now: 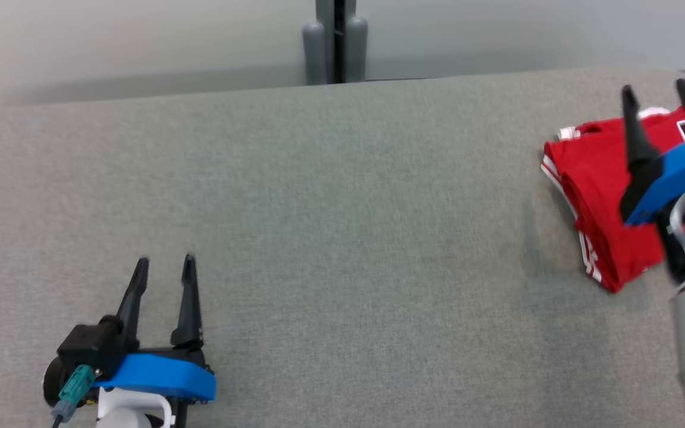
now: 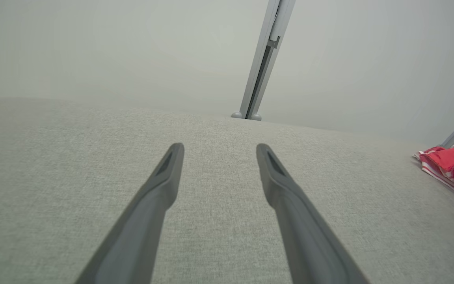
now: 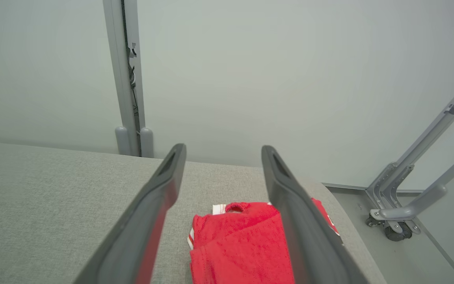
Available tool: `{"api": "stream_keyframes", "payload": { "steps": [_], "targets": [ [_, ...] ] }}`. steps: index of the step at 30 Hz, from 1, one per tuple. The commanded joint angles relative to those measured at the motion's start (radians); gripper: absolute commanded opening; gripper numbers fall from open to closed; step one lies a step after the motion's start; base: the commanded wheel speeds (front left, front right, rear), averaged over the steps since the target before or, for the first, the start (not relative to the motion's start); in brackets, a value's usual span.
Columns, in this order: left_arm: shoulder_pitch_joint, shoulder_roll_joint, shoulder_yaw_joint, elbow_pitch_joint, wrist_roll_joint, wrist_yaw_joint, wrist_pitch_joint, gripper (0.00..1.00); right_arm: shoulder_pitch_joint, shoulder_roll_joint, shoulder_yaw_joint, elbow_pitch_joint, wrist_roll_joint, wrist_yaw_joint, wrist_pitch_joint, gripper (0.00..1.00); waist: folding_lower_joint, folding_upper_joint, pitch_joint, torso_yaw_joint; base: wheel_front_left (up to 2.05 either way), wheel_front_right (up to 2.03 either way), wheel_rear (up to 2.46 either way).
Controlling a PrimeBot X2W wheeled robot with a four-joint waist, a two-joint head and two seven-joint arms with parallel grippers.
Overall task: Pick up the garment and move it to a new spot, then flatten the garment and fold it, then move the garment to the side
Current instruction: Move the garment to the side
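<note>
The garment [image 1: 601, 196] is red with white stripes and lies folded in a compact bundle at the right end of the grey table. My right gripper [image 1: 660, 95] hovers over it, open, with nothing between its fingers. In the right wrist view the garment [image 3: 237, 244] lies below and between the spread fingers of that gripper [image 3: 223, 152]. My left gripper [image 1: 164, 264] hovers open near the table's front left, far from the cloth. From the left wrist the garment [image 2: 453, 167] shows at the far right edge, beyond the open left gripper [image 2: 219, 148].
The grey fabric table [image 1: 330, 226] stretches wide between the two arms. A grey post [image 1: 335, 41] stands behind its far edge against a pale wall. Past the table's right end a metal frame on a castor [image 3: 398, 225] stands on the floor.
</note>
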State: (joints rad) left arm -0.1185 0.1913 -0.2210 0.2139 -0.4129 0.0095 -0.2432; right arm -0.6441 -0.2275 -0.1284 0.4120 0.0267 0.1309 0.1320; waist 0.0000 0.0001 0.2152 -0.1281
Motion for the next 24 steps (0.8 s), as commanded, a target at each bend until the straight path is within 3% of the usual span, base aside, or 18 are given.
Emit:
{"api": "stream_keyframes", "payload": {
  "steps": [1, 12, 15, 24],
  "targets": [
    [0.017, 0.001, 0.010, 0.010, -0.003, 0.007, -0.008, 1.00, 0.032, 0.014, 0.011, -0.008, -0.006, 0.000, -0.022, 1.00, 0.0000, -0.0001, -0.022, 0.000, 0.00, 0.00, 0.00],
    [0.107, -0.032, 0.061, 0.068, -0.023, 0.001, -0.022, 1.00, 0.361, 0.163, 0.024, -0.126, -0.050, 0.000, -0.208, 1.00, 0.0000, -0.0001, -0.135, 0.104, 0.00, 0.00, 0.00],
    [0.132, -0.041, 0.069, 0.069, -0.018, -0.003, -0.022, 1.00, 0.452, 0.175, 0.014, -0.152, -0.052, 0.000, -0.250, 1.00, 0.0000, -0.0001, -0.155, 0.124, 0.00, 0.00, 0.00],
    [0.180, -0.057, 0.075, 0.068, 0.008, -0.024, -0.023, 1.00, 0.614, 0.177, 0.066, -0.117, 0.088, 0.000, -0.347, 1.00, 0.0000, -0.0001, -0.200, 0.148, 0.00, 0.00, 0.00]
  ]
}}
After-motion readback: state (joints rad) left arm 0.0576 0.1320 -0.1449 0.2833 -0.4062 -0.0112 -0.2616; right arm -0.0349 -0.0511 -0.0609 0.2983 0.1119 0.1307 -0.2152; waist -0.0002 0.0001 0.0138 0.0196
